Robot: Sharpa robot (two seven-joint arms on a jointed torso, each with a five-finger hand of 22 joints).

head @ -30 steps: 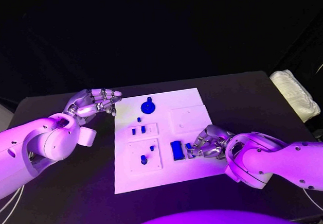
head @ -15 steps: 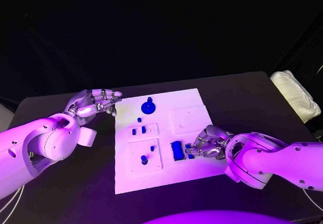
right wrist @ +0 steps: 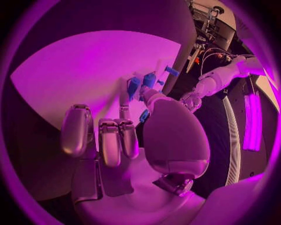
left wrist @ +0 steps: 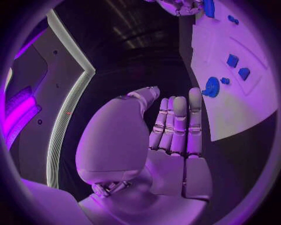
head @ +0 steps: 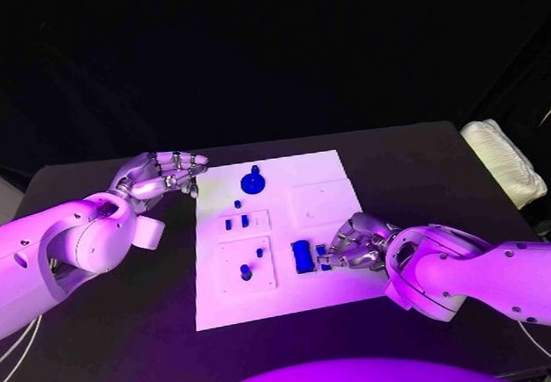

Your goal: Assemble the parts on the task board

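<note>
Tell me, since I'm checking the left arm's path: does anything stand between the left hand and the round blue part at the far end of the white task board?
Nothing visible does. The silver left hand sits off the white task board's far left corner, fingers apart and holding nothing, and only bare board lies between it and the round blue part.

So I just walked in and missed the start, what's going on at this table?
A two-armed robot is assembling small blue parts on a white task board lying on a black table. Its right hand is down at the board's right edge, with a small blue piece at its fingertips beside a longer blue block. Its left hand hangs at the board's far left corner, holding nothing. A round blue part sits near the far end.
</note>
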